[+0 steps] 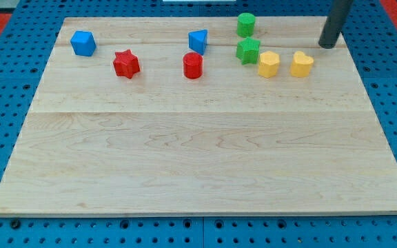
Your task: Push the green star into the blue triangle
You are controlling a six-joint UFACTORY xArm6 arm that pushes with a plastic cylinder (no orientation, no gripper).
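The green star [248, 51] lies on the wooden board near the view's top, right of centre. The blue triangle [198, 41] lies to its left and a little higher, with a gap between them. My tip [328, 45] rests on the board at the view's top right, well to the right of the green star and just above and right of a yellow block [302, 64]. It touches no block.
A green cylinder [246, 25] stands above the star. A yellow block [269, 64] sits right beside the star's lower right. A red cylinder [193, 66] lies below the triangle. A red star [125, 64] and a blue cube [83, 43] lie at the left.
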